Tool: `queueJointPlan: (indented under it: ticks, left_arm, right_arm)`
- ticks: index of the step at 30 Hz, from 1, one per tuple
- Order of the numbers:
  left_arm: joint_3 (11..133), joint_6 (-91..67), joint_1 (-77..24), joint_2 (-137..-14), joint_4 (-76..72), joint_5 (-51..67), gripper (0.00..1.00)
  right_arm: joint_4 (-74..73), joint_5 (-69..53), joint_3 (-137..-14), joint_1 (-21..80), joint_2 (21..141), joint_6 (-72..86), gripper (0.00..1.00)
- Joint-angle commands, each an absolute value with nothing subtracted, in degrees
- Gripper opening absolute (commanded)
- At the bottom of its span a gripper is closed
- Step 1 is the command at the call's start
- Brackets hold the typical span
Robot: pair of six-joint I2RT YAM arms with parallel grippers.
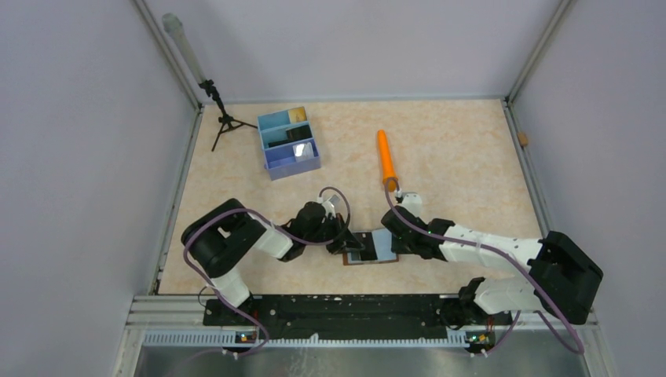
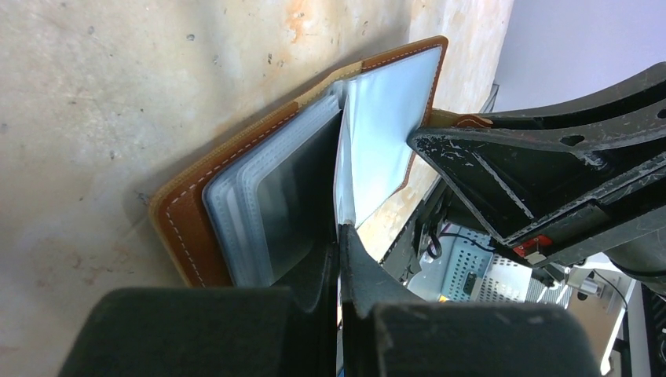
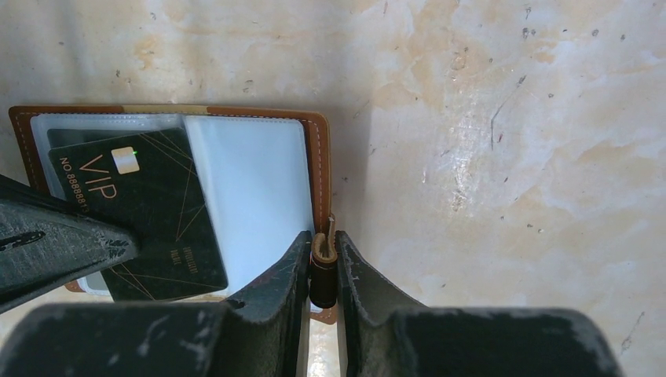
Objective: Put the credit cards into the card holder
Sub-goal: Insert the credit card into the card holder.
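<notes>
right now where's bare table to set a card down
Widest bare patch: right of the orange pen, out to the right wall. Also between the blue tray and the pen, and between tray and left arm. Crowded at the front middle, where it and the right arm meet over the card holder.

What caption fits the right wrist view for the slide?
Right tool pinches the snap tab of the open card holder; black VIP card lies askew on its sleeves.
</notes>
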State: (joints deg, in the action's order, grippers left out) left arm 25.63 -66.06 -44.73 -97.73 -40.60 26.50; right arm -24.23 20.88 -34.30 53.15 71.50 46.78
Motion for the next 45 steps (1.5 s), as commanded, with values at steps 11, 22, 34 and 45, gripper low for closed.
queueJointPlan:
  ticks: [11,22,34,45]
  left_arm:
    - [28.1,-65.0,-45.9,-103.0,-43.1,26.7,0.00]
    - [29.7,-66.5,-46.9,-106.8,-46.1,27.3,0.00]
    - [34.4,-62.0,-47.4,-105.8,-35.2,24.3,0.07]
    - [40.8,-51.5,-47.6,-97.2,-9.5,15.4,0.42]
  right_arm:
    - [-24.9,21.8,-36.1,53.6,72.3,47.5,0.12]
    - [-23.9,20.5,-35.8,53.7,72.6,47.5,0.12]
    - [-25.0,22.0,-35.5,53.7,72.1,48.4,0.00]
    - [-26.3,23.6,-34.9,53.6,70.8,48.9,0.00]
